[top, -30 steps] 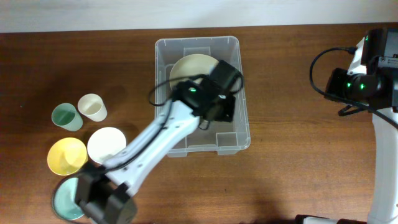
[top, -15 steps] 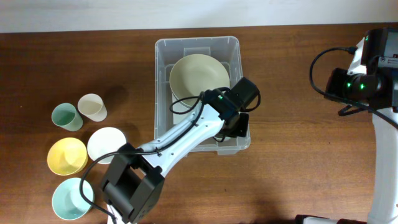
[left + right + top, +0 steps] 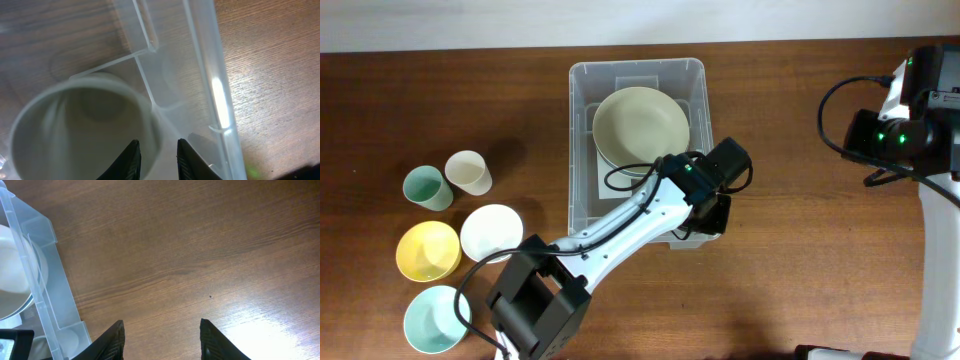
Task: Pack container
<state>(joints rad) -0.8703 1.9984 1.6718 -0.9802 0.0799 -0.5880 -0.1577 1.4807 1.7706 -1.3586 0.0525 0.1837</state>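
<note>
since your left gripper (image 3: 157, 160) stands slightly parted astride the cup (image 3: 80, 130) wall in the near right corner of the container (image 3: 576, 140), mid-table (image 3: 420, 90), you look to be setting it down. next, lift straight out without tipping it. your right gripper (image 3: 162, 340) hangs open, empty.

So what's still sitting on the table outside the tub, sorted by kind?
Cups: 2, the teal cup and the cream cup
Bowls: 3, the white bowl, the yellow bowl and the teal bowl
Total: 5 outside the tub
</note>
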